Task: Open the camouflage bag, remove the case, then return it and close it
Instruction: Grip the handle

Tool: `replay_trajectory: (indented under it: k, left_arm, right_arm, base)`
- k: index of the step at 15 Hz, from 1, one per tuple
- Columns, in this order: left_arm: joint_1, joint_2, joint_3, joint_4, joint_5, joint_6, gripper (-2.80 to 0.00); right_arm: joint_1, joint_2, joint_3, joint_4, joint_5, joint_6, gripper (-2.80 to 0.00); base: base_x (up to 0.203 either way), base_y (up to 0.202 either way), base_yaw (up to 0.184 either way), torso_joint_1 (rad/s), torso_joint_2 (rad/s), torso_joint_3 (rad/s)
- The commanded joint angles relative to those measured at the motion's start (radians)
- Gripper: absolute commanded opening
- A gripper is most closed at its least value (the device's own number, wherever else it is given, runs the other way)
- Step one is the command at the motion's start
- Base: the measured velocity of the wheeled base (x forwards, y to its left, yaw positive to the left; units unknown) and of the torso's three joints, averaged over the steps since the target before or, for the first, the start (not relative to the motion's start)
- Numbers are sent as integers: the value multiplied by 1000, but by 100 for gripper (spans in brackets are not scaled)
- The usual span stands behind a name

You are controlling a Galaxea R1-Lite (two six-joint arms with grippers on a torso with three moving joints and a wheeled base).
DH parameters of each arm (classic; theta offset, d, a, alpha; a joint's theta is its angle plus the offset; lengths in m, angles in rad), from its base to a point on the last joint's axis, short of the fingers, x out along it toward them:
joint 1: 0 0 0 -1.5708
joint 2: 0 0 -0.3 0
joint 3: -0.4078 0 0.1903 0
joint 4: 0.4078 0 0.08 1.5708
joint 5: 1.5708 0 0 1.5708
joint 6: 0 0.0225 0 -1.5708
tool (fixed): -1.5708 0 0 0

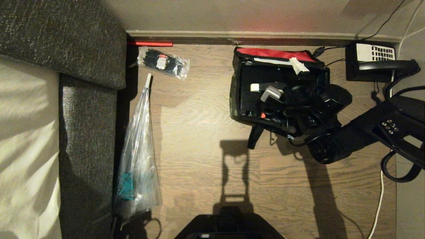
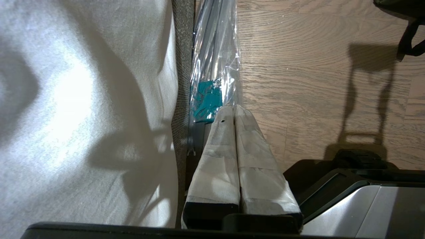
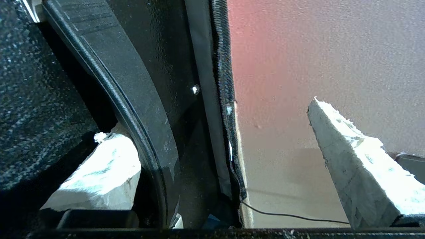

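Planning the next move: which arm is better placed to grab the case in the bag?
The right. Its claw is open at the open camouflage bag, fingers astride the bag's far wall. The left claw is shut, parked by the sofa.

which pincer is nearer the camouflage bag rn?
Right. The right pincer is at the open camouflage bag, fingers spread wide across its far wall. The left pincer is shut, over by the bagged umbrella.

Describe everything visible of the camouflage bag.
The camouflage bag is a boxy soft bag standing on the wooden floor by the wall, lid thrown back to show red lining. A black strap trails from its near side. The black case sits inside. The right gripper is open, reaching in from above.
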Motion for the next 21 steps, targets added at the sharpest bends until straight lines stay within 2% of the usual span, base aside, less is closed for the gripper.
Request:
replay_trajectory:
  k: [1, 11, 12, 21]
  left_arm:
    - [0, 0, 0, 0, 0, 0, -280]
    - [0, 0, 0, 0, 0, 0, -280]
    - [0, 0, 0, 0, 0, 0, -280]
    - [0, 0, 0, 0, 0, 0, -280]
  right_arm:
    - [0, 14, 1, -7, -1, -10, 0]
    - [-1, 46, -9, -7, -57, -34, 0]
    - [0, 50, -8, -7, -61, -37, -280]
    - [0, 60, -3, -7, -81, -31, -280]
  base:
    - [0, 0, 0, 0, 0, 0]
    - [0, 0, 0, 0, 0, 0]
    - [0, 0, 0, 0, 0, 0]
    - [0, 0, 0, 0, 0, 0]
